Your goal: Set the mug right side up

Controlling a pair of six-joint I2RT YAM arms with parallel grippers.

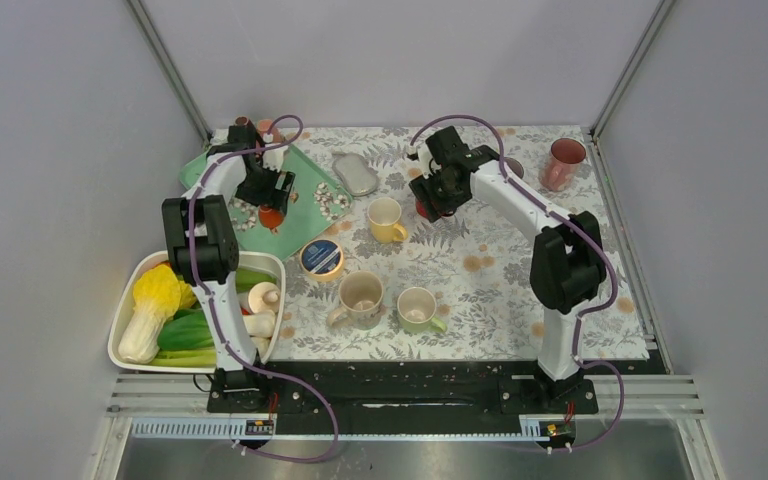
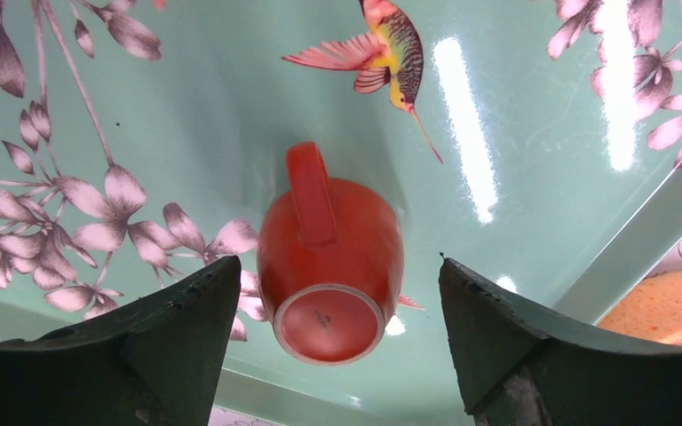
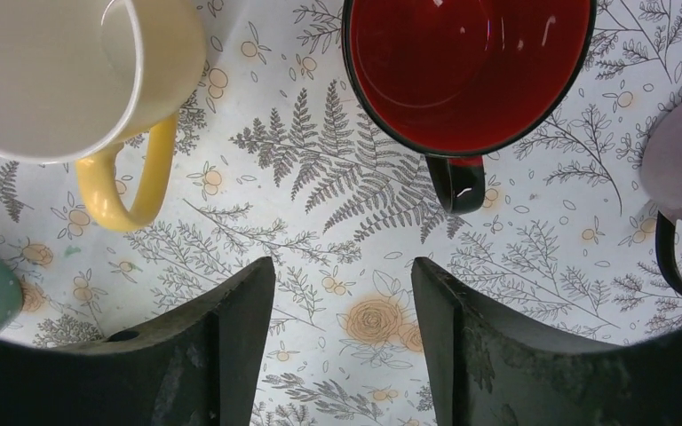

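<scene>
An orange-red mug (image 2: 329,257) lies on its side on the green flowered tray (image 2: 186,106), its base towards me and its handle pointing up towards the wrist camera. My left gripper (image 2: 339,262) is open just above it, one finger on each side of the mug, not touching it. In the top view the mug (image 1: 270,216) sits on the tray (image 1: 305,170) under the left gripper (image 1: 272,195). My right gripper (image 3: 342,266) is open and empty over the tablecloth, at the back centre of the top view (image 1: 432,205).
A black mug with a red inside (image 3: 471,62) and a yellow mug (image 3: 62,71) stand upright ahead of the right gripper. A beige mug (image 1: 360,298), a green mug (image 1: 418,310), a blue-lidded tin (image 1: 321,258), a grey dish (image 1: 356,172), a pink cup (image 1: 563,163) and a vegetable basket (image 1: 130,300) are on the table.
</scene>
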